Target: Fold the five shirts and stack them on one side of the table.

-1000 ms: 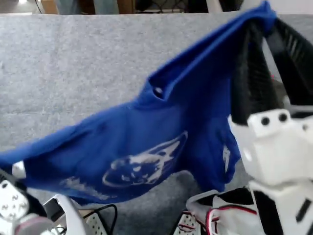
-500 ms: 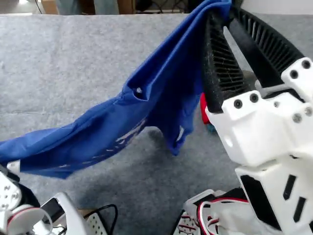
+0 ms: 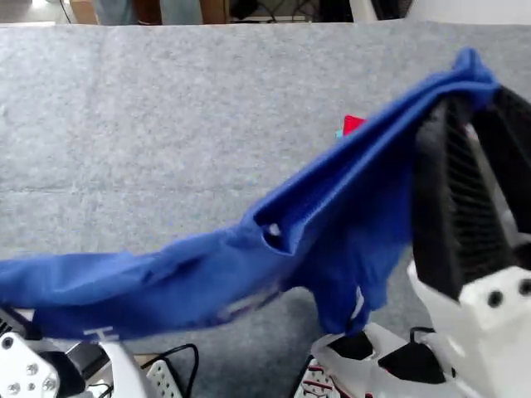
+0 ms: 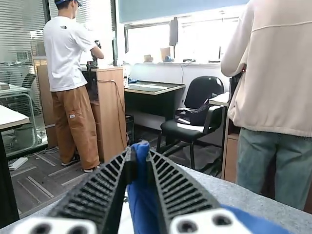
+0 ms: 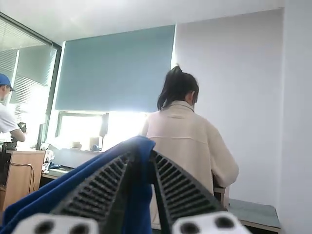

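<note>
Left gripper (image 4: 140, 150), right gripper (image 5: 142, 148) — both clamped on shirt (image 3: 348, 207).

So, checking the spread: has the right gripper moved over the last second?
Yes. The right gripper, shut on the blue shirt, swung left along the table's far edge, then back right and down from it.

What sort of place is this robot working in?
Probably an office or lab workroom: a black office chair beside a desk, a roller blind over the window, and a grey felt-covered table under the blue shirt.
</note>
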